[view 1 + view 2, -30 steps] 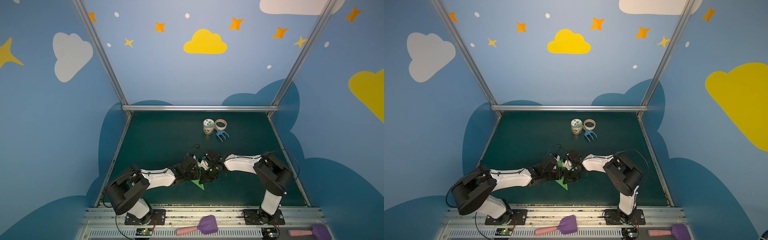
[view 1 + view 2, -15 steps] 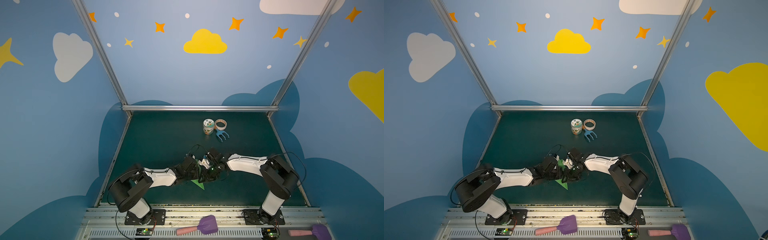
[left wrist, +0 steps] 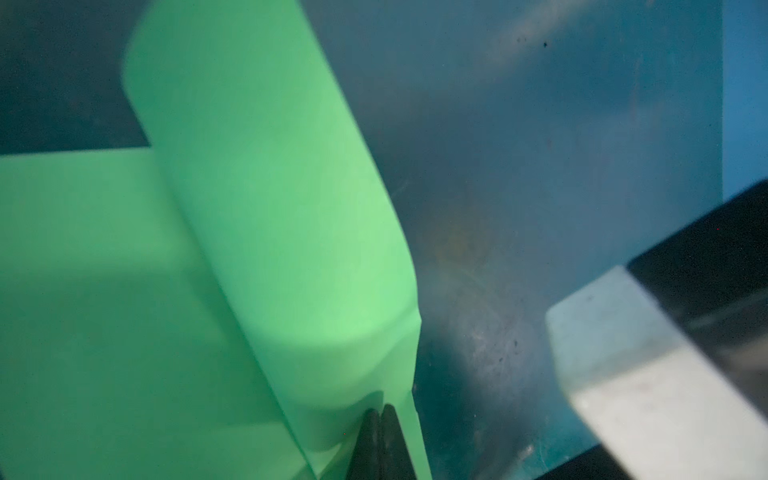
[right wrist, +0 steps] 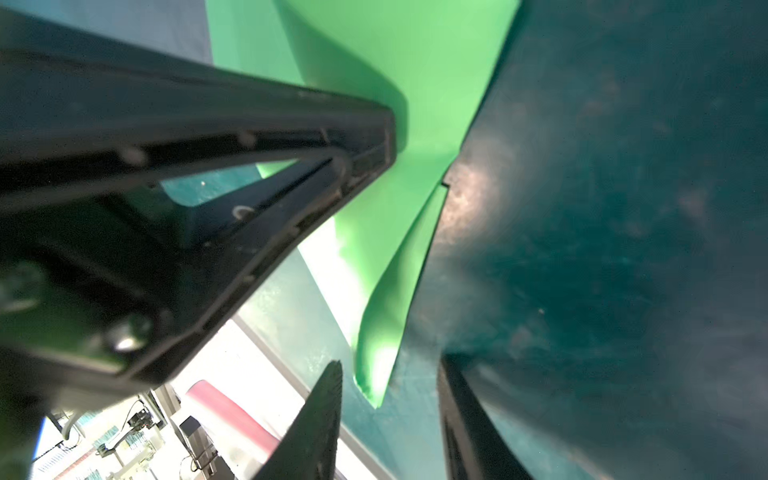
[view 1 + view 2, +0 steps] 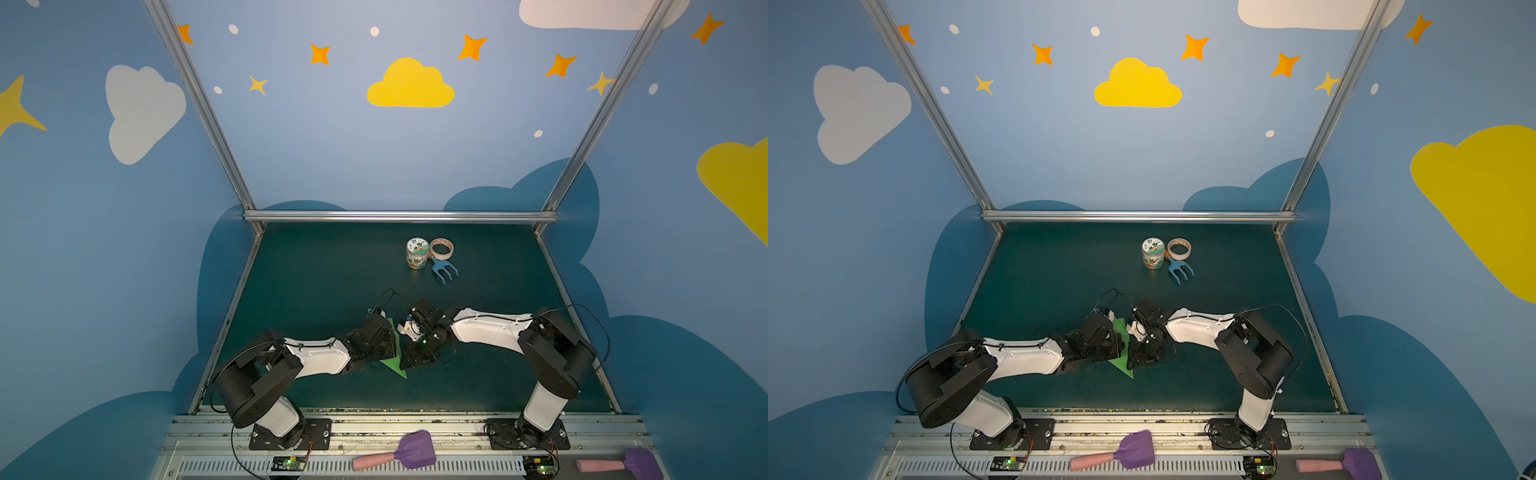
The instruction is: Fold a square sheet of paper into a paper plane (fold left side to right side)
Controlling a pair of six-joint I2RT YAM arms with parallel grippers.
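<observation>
Left claw (image 3: 380, 440) is pressed together, pressing down on a folded flap of the paper plane (image 3: 270, 249), whose pointed tip lies between the right claw's (image 4: 390, 370) spread jaws.

The paper plane (image 5: 395, 365) was laid at the front middle of the desk (image 5: 324, 282), between the left hand (image 5: 384, 353) on its left and the right hand (image 5: 413, 359) on its right. Far behind, a jar (image 5: 417, 253) was set just left of a tape roll (image 5: 441, 248), with a small fork (image 5: 445, 271) before the roll. A scoop (image 5: 411, 454) was laid before the desk.
</observation>
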